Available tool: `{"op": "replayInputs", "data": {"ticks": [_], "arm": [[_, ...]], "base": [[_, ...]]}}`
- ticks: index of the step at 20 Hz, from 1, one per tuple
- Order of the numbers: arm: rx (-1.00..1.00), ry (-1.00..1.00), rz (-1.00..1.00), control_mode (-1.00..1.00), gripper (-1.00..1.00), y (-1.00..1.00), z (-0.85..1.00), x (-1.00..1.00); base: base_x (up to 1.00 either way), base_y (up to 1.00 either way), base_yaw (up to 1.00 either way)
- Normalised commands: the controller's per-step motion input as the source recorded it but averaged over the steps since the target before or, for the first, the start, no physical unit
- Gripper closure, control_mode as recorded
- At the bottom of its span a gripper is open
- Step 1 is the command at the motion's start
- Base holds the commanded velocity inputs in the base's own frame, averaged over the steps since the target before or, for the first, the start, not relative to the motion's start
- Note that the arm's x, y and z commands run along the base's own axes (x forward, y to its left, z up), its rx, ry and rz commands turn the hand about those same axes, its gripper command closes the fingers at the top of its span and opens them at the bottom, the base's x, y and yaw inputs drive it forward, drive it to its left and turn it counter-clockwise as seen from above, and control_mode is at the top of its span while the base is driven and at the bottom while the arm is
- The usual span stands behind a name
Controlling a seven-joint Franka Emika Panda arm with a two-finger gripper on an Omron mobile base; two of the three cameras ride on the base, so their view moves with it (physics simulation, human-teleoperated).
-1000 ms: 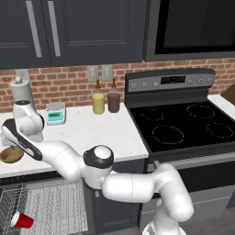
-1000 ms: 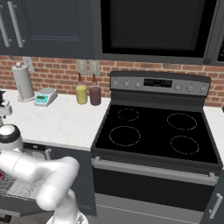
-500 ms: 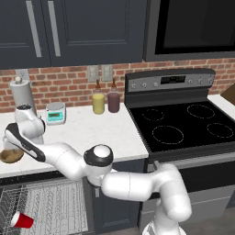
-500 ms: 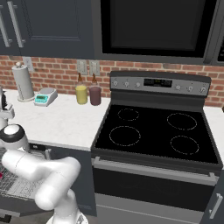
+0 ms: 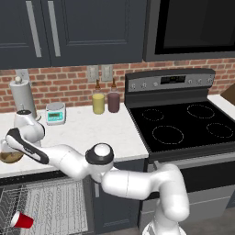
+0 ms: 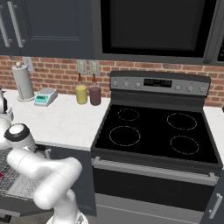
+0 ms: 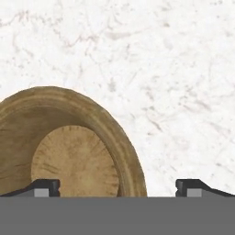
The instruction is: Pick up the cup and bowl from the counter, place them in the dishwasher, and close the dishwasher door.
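Observation:
The brown wooden bowl [image 5: 9, 157] sits on the white marble counter [image 5: 92, 133] at the far left, near its front edge. My gripper [image 5: 9, 144] hangs just above it, pointing down. In the hand view the gripper [image 7: 118, 188] is open. The bowl [image 7: 69, 151] fills the lower left, and its right rim lies between my fingertips [image 7: 46, 187]. The red cup [image 5: 20, 220] lies on its side in the white wire rack of the open dishwasher [image 5: 50, 202] under the counter. I cannot make out the dishwasher door.
At the back of the counter stand a paper-towel roll [image 5: 22, 94], a small white scale [image 5: 55, 113], a yellow jar [image 5: 98, 103] and a maroon jar [image 5: 113, 102]. The black stove [image 5: 183, 128] adjoins the counter on the right.
My hand has come down toward the bowl. The jaws have stayed open, and the bowl and cup have not moved.

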Motion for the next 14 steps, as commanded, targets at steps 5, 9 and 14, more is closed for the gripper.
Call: {"op": "replayInputs", "data": {"ticks": [5, 9, 14], "arm": [[0.00, 0.02, 0.00, -1.00, -1.00, 0.12, -0.04, 0.12], [0.00, 0.02, 0.00, -1.00, 1.00, 0.16, -0.05, 0.08], [0.00, 0.01, 0.00, -1.00, 1.00, 0.13, 0.00, 0.02]], "base": [[0.00, 0.00, 0.00], [0.00, 0.00, 0.00], [0.00, 0.00, 0.00]]}}
